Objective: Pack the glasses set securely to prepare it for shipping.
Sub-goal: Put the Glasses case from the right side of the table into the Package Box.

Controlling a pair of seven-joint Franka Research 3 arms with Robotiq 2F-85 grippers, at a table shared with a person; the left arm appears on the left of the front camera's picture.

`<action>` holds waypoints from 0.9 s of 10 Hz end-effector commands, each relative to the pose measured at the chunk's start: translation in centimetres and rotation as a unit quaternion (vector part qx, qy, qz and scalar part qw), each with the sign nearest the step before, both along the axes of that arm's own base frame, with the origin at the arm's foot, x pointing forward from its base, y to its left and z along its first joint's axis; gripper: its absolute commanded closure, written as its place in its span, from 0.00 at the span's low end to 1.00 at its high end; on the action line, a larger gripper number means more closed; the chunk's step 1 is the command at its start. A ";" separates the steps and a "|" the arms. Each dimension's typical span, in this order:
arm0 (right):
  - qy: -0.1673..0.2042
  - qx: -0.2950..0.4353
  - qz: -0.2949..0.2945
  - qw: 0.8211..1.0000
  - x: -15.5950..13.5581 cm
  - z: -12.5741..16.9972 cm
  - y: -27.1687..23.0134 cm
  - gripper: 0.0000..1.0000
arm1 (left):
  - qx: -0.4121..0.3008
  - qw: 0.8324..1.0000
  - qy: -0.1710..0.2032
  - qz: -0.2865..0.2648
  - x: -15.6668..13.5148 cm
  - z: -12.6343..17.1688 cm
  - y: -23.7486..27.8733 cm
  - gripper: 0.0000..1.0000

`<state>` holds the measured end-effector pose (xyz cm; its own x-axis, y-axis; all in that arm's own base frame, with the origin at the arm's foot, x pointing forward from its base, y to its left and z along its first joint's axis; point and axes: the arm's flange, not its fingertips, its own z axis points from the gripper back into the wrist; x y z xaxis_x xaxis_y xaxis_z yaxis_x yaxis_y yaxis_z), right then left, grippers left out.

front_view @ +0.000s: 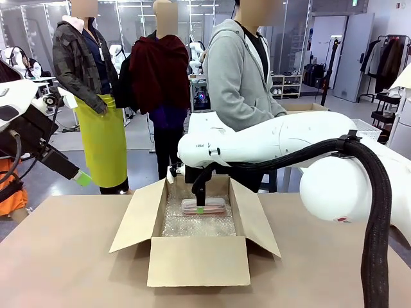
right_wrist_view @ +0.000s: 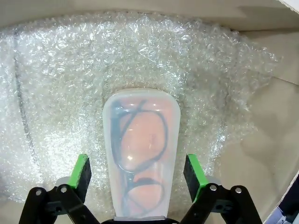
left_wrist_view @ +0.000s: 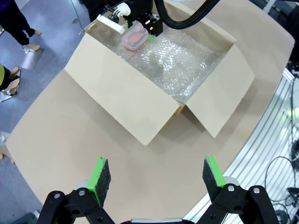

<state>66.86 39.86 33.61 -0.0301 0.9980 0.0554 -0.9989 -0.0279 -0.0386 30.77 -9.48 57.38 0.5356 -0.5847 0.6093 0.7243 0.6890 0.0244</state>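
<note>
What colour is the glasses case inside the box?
Pale pink under a clear lid; the glasses case shows best in the right wrist view.

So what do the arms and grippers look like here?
The left arm and right arm are white with rounded joints; a black ribbed cable hose runs along the right one, which bears a small red mark. The left gripper and right gripper are black, two-fingered, with green pads.

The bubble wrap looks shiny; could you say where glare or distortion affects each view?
Right wrist view: sharp; bubble wrap glints mildly, pink glasses case clearly readable. Left wrist view: wide-angle curves the table edge; wrap sparkles brightly. Front view: evenly lit, sharp.
</note>
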 end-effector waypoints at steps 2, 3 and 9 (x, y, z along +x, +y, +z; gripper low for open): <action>0.000 0.001 0.001 1.000 -0.1 0.1 0.2 0.00 | -0.005 1.000 -0.009 -0.004 0.1 0.0 0.1 0.00; 0.000 0.001 0.001 1.000 -0.1 0.1 0.2 0.00 | -0.005 1.000 -0.009 -0.004 0.1 0.0 0.1 0.00; -0.028 0.004 -0.044 0.999 -5.9 8.8 -4.1 0.00 | -0.005 1.000 -0.009 -0.004 0.1 0.0 0.1 0.00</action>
<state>64.08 37.54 42.87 0.0122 0.9989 0.0454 -0.9956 0.0164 -0.0920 30.77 -9.47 57.39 0.5357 -0.5845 0.6094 0.7241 0.6893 0.0246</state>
